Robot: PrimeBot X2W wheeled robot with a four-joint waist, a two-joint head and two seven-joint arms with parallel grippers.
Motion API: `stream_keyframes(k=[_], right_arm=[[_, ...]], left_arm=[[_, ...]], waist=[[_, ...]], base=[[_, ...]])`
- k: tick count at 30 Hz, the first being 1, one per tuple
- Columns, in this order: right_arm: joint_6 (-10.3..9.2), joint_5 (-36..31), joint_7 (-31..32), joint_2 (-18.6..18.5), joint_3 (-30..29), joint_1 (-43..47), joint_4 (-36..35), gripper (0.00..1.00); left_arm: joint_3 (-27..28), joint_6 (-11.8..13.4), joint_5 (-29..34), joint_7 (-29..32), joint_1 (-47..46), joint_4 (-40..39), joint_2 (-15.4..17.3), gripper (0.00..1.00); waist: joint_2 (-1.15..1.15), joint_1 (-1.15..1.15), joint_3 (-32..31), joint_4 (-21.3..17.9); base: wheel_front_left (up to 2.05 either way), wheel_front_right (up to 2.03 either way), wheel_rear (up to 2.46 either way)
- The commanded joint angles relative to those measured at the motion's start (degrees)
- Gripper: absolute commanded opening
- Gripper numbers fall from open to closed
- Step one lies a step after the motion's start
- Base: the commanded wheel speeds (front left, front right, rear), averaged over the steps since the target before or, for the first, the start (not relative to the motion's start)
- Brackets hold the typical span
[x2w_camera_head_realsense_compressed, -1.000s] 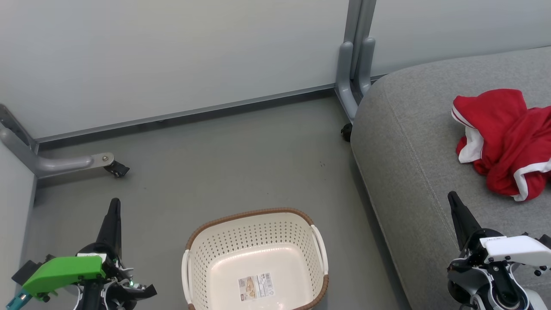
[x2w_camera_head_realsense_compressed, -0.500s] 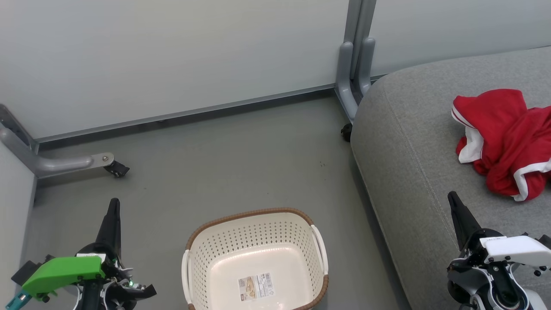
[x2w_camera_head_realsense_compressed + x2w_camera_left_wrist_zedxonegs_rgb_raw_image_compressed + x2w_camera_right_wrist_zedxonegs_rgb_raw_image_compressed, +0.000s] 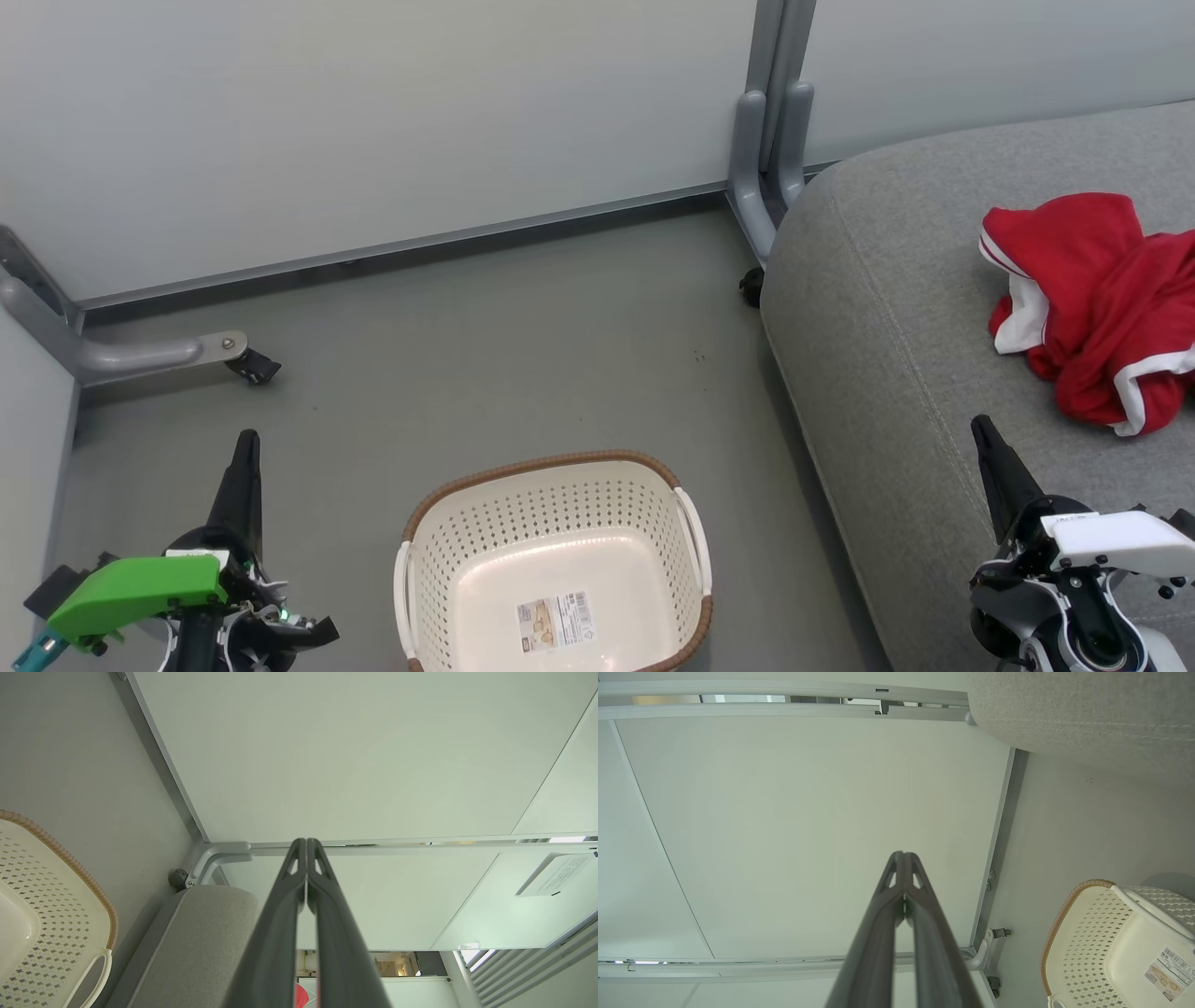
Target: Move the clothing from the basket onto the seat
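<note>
The red clothing [image 3: 1092, 303] with white trim lies bunched on the light-grey seat [image 3: 887, 327] at the right. The cream basket [image 3: 555, 569] with its brown rim stands on the floor in the lower middle, holding just the paper label on its base; it also shows as the basket [image 3: 42, 905] at the left of the left wrist view and as the basket [image 3: 1115, 947] at the lower right of the right wrist view. My left gripper [image 3: 247, 443] is shut, left of the basket, holding nothing. My right gripper [image 3: 980, 429] is shut over the seat's front part, below the clothing.
Pale partition panels [image 3: 373, 121] close off the back and left. Their grey metal feet with castors [image 3: 252, 366] stand on the grey floor [image 3: 523, 345]. Another grey post [image 3: 770, 140] rises beside the seat's far corner.
</note>
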Motion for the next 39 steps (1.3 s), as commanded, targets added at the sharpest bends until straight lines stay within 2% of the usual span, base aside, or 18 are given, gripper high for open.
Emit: stream_keyframes(k=[1, 39], right_arm=[[-0.02, -0.16, 0.21, -0.08, -0.2, -0.53, 0.14, 0.0], [-0.02, -0.52, 0.56, 0.19, -0.57, -0.57, 0.16, 0.0]], left_arm=[[0.16, -0.25, 0.19, 0.16, -0.86, 0.05, -0.09, 0.0], [0.81, -0.25, 0.73, 0.63, -0.87, 0.07, -0.47, 0.0]], waist=[[0.0, 0.0, 0.0, 0.0], [0.0, 0.0, 0.0, 0.0]], base=[[0.0, 0.0, 0.0], [0.0, 0.0, 0.0]])
